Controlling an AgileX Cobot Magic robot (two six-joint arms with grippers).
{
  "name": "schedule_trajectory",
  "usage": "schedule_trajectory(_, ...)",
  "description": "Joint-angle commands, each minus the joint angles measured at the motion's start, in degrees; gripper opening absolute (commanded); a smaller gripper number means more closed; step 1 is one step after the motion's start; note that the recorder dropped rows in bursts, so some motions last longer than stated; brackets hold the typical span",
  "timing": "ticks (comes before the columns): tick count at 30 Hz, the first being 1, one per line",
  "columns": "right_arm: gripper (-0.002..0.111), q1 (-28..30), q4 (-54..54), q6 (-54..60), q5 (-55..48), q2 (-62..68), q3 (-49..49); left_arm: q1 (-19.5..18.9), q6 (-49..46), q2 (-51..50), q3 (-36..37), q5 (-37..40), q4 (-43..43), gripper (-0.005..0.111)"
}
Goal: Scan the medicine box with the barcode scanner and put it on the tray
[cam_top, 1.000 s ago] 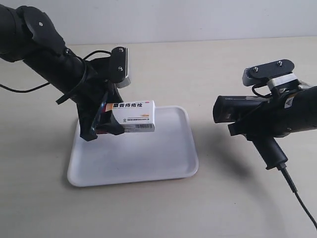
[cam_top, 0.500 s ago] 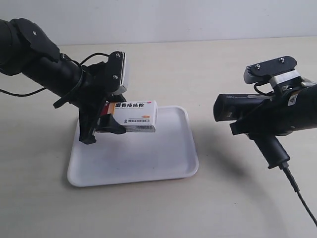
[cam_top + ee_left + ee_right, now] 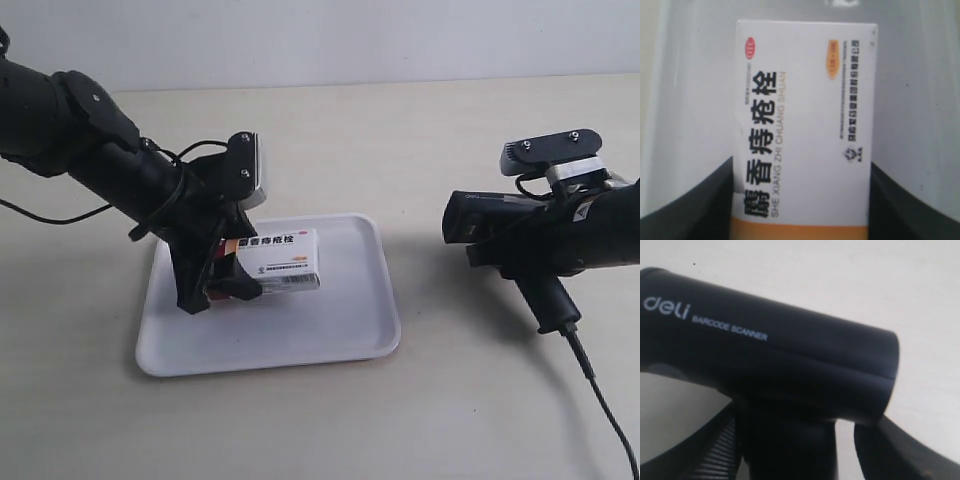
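The medicine box (image 3: pixel 280 262), white with dark print and an orange band, is held at its banded end by my left gripper (image 3: pixel 226 282), which is shut on it. The box lies level, very low over the white tray (image 3: pixel 360 335); contact with the tray cannot be told. In the left wrist view the medicine box (image 3: pixel 805 125) fills the middle between the black fingers (image 3: pixel 685 212), with the tray (image 3: pixel 920 100) behind it. My right gripper (image 3: pixel 520 258) is shut on the handle of the black barcode scanner (image 3: pixel 490 218), held above the table right of the tray, head pointing at the box. The scanner (image 3: pixel 770 360) dominates the right wrist view.
The scanner's thin black cable (image 3: pixel 600 400) trails from the handle toward the bottom right corner. A beige tabletop (image 3: pixel 420 140) surrounds the tray, and a pale wall (image 3: pixel 350 40) stands behind. A black cable (image 3: pixel 50 215) loops near the left arm.
The left arm has lowered the medicine box from well above the tray down to just over its surface. The right arm with the scanner has drifted slightly right.
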State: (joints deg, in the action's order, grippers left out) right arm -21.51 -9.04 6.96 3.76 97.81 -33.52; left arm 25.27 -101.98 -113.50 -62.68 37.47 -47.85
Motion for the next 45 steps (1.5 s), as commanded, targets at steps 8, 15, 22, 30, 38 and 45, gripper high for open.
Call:
schedule_trajectory(8, 0.004, 0.3, -1.5, 0.5, 6.5, 4.1, -0.1, 0.0, 3.5, -3.9, 0.0, -5.3, -4.4, 0.018)
schedule_trajectory(15, 0.036, 0.2, -1.5, 0.4, 6.7, 6.0, -0.1, 0.0, 9.1, -3.8, 0.0, -2.2, -3.2, 0.076)
schedule_trajectory(22, 0.077, 0.2, -3.0, -2.5, 5.9, 3.7, -0.1, 0.0, 9.7, 2.2, 0.0, 1.6, -3.3, 0.105)
schedule_trajectory(30, 0.079, 0.2, -2.5, -0.9, -6.4, -18.5, -0.5, -2.1, 22.3, 20.9, -1.5, 3.7, -3.8, 0.089)
schedule_trajectory(38, 0.001, 0.2, -4.2, -0.9, -11.0, -50.8, 5.7, -4.8, 22.3, 40.5, 10.1, 0.2, -17.8, 0.004)
schedule_trajectory(45, 0.000, 0.2, -4.3, -1.5, -8.7, -75.4, 18.1, -4.6, -6.1, 60.0, 35.9, -19.0, -52.1, 0.004)
